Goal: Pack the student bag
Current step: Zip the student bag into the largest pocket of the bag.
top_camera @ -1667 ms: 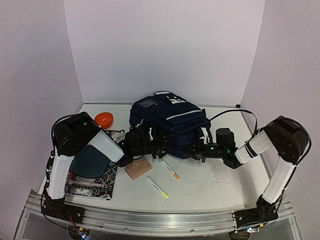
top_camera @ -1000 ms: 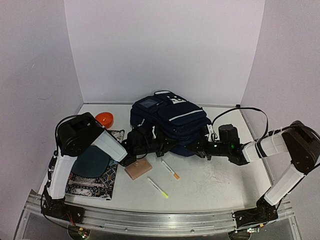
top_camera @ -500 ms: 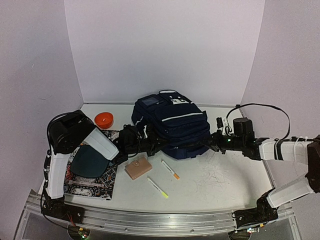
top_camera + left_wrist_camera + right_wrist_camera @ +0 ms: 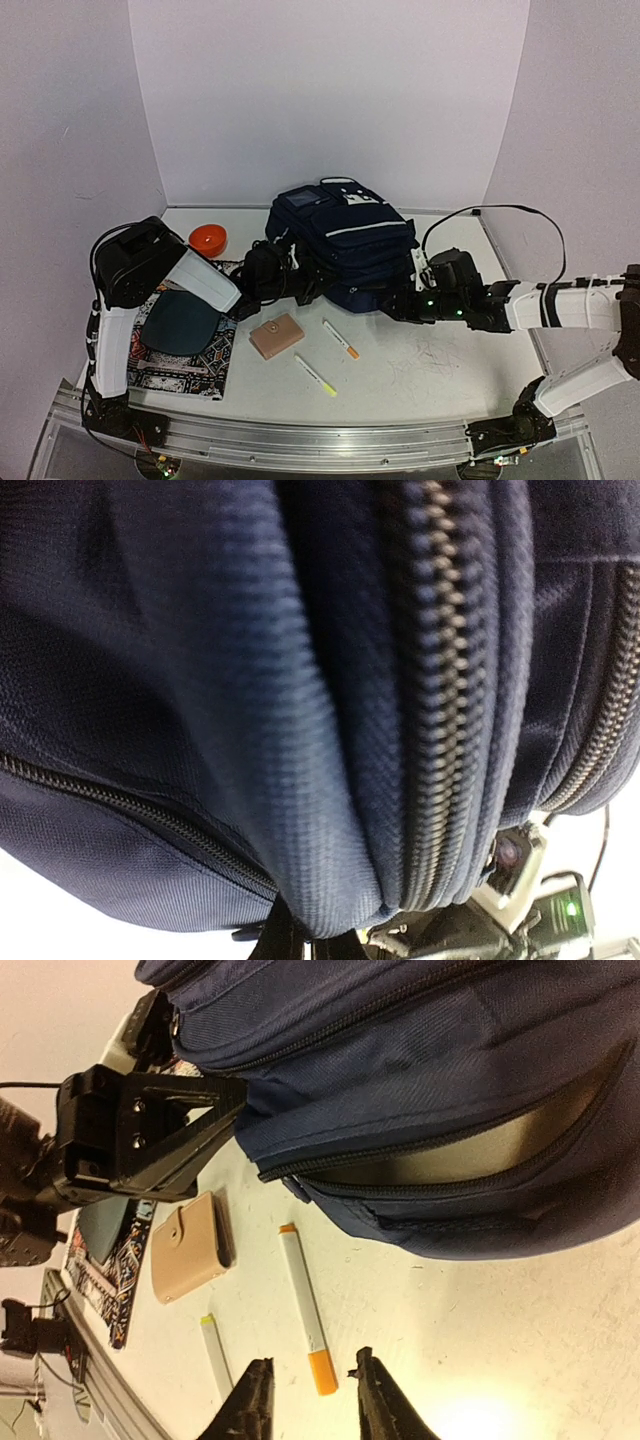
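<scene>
The student bag [image 4: 345,240], navy with light stripes, lies at the back centre of the table. My left gripper [image 4: 303,284] is shut on the fabric at its near left edge; in the left wrist view the student bag [image 4: 300,680] fills the frame, and the dark fingers [image 4: 278,942] pinch its seam. My right gripper [image 4: 388,304] hovers open by the bag's front right, holding nothing. In the right wrist view the right gripper [image 4: 311,1362] stands open over an orange-capped marker [image 4: 303,1295], and the bag's front pocket [image 4: 470,1150] gapes unzipped.
A tan wallet [image 4: 276,336], the orange-capped marker [image 4: 341,340] and a yellow-capped marker [image 4: 316,376] lie in front of the bag. An orange bowl [image 4: 208,238] sits at the back left. A dark oval item [image 4: 180,322] rests on a patterned book [image 4: 190,368].
My right gripper has opened, let go of the bag and swung back left toward the bag's front. The bag has settled slightly. The left gripper keeps its hold.
</scene>
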